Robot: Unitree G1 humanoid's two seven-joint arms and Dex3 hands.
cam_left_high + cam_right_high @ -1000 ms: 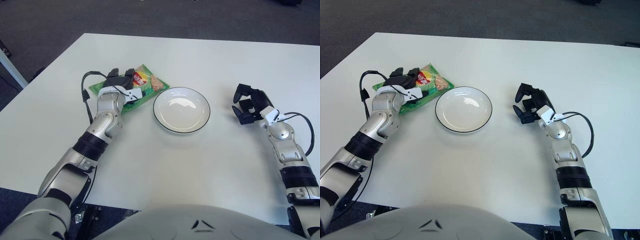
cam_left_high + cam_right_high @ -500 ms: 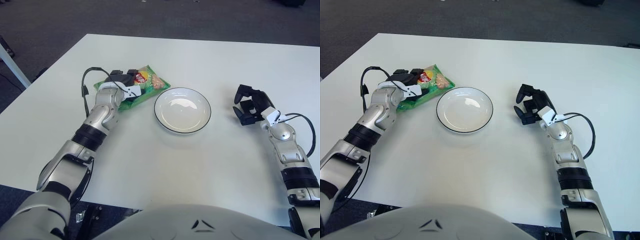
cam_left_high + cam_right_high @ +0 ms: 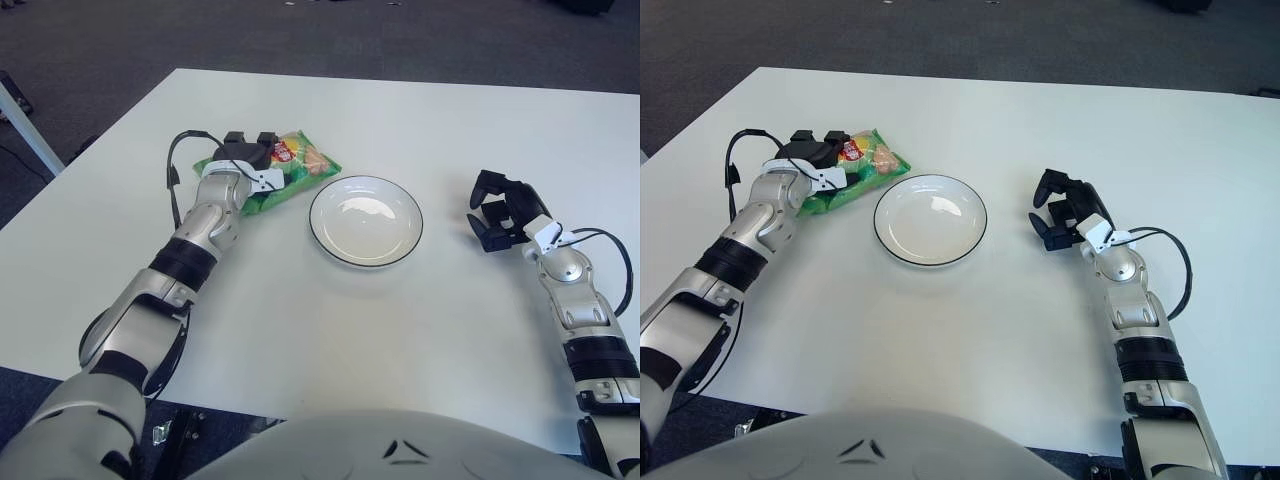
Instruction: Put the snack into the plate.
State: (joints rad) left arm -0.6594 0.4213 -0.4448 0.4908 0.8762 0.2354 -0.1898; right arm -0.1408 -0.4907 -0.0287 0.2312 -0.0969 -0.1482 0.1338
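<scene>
- Change since a second ago: we note the left hand [image 3: 248,158] has shifted slightly lower and toward the far side of the snack bag [image 3: 290,170]. Right hand and plate unchanged.
- Left hand: at 10 o'clock of the plate [image 3: 364,219], black fingers curled down over the near-left end of the snack bag, apparently clasping it. We cannot confirm whether the bag is lifted off the table.
- Snack bag: green packet with red and yellow print, lying tilted, its right end pointing toward the plate's 10 o'clock rim, just beside it but not touching. Not in the plate.
- Plate: white, dark-rimmed, round, holding nothing, at the centre of the white table [image 3: 420,110].
- Right hand [image 3: 1065,212]: at 3 o'clock of the plate, well apart from it, fingers curled inward around nothing.
- Cables: a black loop at the left wrist [image 3: 178,165]; another at the right wrist [image 3: 615,255].
</scene>
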